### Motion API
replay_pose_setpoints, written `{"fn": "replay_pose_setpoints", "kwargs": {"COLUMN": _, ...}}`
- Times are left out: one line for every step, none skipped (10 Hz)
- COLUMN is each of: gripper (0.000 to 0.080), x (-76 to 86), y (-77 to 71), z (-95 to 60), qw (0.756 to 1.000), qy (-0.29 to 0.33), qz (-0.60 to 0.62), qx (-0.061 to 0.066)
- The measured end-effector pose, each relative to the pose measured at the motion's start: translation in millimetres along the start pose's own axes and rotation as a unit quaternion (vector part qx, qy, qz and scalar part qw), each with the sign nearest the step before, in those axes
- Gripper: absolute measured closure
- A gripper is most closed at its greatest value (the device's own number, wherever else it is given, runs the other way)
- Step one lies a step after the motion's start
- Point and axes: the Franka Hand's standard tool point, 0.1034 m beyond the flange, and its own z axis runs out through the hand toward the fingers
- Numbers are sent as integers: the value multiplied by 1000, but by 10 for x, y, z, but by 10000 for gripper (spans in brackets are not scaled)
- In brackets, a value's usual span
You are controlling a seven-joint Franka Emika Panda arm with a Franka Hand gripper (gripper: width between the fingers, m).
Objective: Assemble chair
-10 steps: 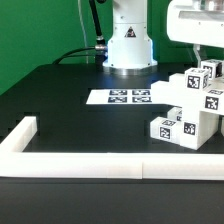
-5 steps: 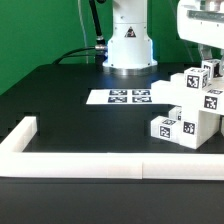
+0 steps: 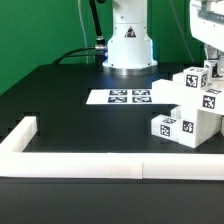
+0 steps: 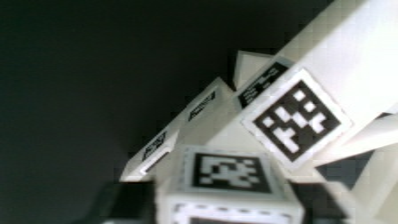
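Tool (image 3: 212,60) hangs right above the chair (image 3: 192,108) at the exterior view's right edge, mostly cut off there; its jaws are closed on the top tagged block. That part-built chair of white tagged blocks sits on the black bench (image 3: 70,100), beside the marker board (image 3: 122,97) and behind the white border wall (image 3: 90,165). Risk, as I judge it: a sideways pull while lifting could drag the top block, tipping or skewing the chair.
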Motion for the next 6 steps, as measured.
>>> {"fn": "replay_pose_setpoints", "kwargs": {"gripper": 260, "x": 0, "y": 0, "z": 0, "qw": 1000, "qy": 0, "qz": -12, "qx": 0}}
{"fn": "replay_pose_setpoints", "kwargs": {"gripper": 184, "x": 0, "y": 0, "z": 0, "qw": 1000, "qy": 0, "qz": -12, "qx": 0}}
{"fn": "replay_pose_setpoints", "kwargs": {"gripper": 160, "x": -4, "y": 20, "z": -1, "qw": 1000, "qy": -1, "qz": -29, "qx": -8}}
{"fn": "replay_pose_setpoints", "kwargs": {"gripper": 160, "x": 1, "y": 15, "z": -4, "qw": 996, "qy": -1, "qz": -85, "qx": -7}}
{"fn": "replay_pose_setpoints", "kwargs": {"gripper": 152, "x": 2, "y": 17, "z": -2, "qw": 992, "qy": -1, "qz": -125, "qx": -8}}
{"fn": "replay_pose_setpoints", "kwargs": {"gripper": 152, "x": 3, "y": 17, "z": -2, "qw": 987, "qy": -2, "qz": -160, "qx": -8}}
